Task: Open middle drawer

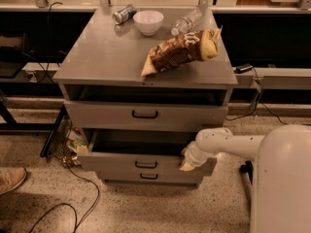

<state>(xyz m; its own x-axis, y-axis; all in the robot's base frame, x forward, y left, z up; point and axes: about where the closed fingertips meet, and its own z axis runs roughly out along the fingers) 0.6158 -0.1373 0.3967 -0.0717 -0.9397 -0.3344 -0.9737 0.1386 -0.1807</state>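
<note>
The middle drawer (112, 162) of the grey metal cabinet is pulled partly out, and its dark inside shows above the flat front. Its small black bar handle (146, 164) sits at the centre of the front. My gripper (186, 165), at the end of the white arm (228, 143), rests against the right end of the middle drawer's front, at its top edge. The taller top drawer (146, 114) stands slightly out. The short bottom drawer (146, 176) is just under the middle one.
On the cabinet top (97, 57) lie a chip bag (182, 52), a white bowl (148, 22), a can (124, 13) and a plastic bottle (187, 21). Cables and a wire basket (65, 144) are on the floor at the left. A shoe (9, 178) is at the far left.
</note>
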